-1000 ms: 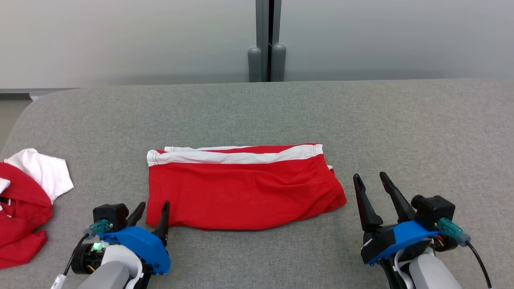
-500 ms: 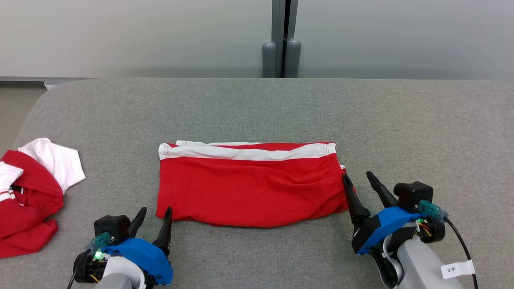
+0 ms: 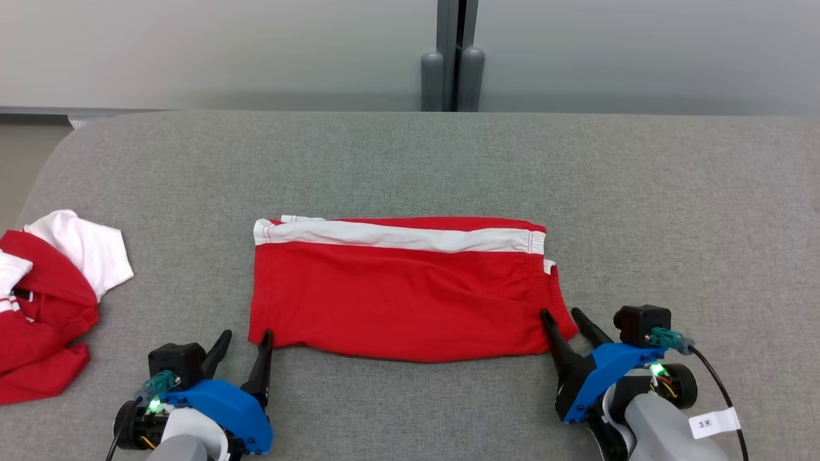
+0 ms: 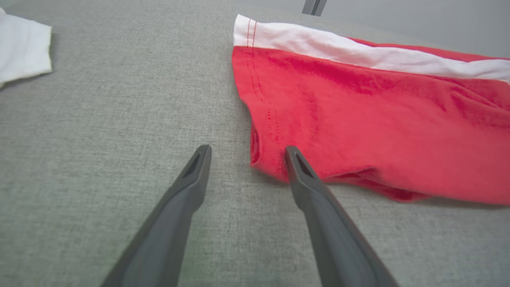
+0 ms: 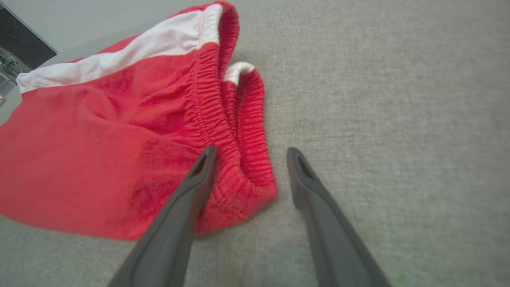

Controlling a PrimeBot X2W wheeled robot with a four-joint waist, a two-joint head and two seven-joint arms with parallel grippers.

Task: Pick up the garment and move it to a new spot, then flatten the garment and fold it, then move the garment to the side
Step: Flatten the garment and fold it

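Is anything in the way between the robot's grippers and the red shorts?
No, nothing visible. The left gripper sits open at the near left corner of the red shorts, and the right gripper is open too, with a finger on each side of the near right corner.

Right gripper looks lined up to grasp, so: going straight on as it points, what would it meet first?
Probably the gathered waistband corner of the red shorts, lying between the open jaws of the right gripper.
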